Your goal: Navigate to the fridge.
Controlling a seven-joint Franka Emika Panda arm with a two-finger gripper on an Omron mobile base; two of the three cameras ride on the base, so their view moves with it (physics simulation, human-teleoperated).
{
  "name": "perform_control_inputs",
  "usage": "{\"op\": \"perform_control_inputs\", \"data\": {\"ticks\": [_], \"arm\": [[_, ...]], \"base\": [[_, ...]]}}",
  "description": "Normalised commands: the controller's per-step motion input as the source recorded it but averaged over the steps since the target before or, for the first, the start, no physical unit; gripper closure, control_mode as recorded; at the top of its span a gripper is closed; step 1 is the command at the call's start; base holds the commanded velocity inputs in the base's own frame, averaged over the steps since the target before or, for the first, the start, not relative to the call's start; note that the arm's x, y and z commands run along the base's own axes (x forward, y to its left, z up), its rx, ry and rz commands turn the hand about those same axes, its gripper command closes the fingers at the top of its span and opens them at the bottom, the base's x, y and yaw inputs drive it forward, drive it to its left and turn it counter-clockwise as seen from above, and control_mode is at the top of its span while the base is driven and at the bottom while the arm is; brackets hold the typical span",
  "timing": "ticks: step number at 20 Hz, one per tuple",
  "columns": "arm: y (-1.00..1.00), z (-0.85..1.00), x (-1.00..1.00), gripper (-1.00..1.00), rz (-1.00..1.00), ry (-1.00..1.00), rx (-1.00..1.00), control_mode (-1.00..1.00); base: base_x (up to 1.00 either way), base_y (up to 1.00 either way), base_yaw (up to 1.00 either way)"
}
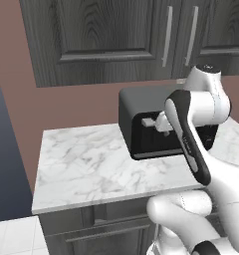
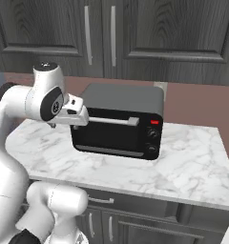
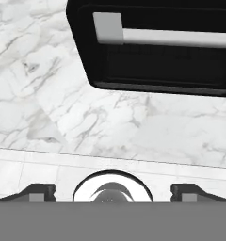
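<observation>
The two-finger gripper hung with its dark fingertips spread wide, holding nothing, above the white marble countertop. Beyond it stood a black countertop oven (door shut, silver bar handle), and behind that the dark wood-grain wall cabinets. The fridge could not be located from here.

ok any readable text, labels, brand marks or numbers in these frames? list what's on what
None readable.
Black countertop oven: no brand or lettering on the door or handle.
Its control panel: a small red display, too small to show digits; two dark knobs below with no legible markings.
Dark wood-grain cabinets: no labels, plain metal handles.
Marble counter: veining only, no signs.
</observation>
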Motion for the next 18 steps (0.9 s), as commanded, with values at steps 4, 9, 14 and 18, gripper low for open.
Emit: {"op": "perform_control_inputs", "data": {"ticks": [4, 9, 14, 18], "arm": [[0.0, 0.19, -0.84, -1.0, 0.0, -0.25, -0.07, -1.0], [0.0, 0.48, -0.56, -1.0, -0.02, -0.24, -0.03, -1.0], [0.0, 0.66, -0.44, -1.0, -0.07, -0.34, -0.01, -1.0], [-0.01, 0.79, -0.35, -1.0, -0.08, -0.38, 0.0, -1.0]], "base": [[0.0, 0.0, 0.0], [0.0, 0.0, 0.0], [0.0, 0.0, 0.0], [0.0, 0.0, 0.0]]}}
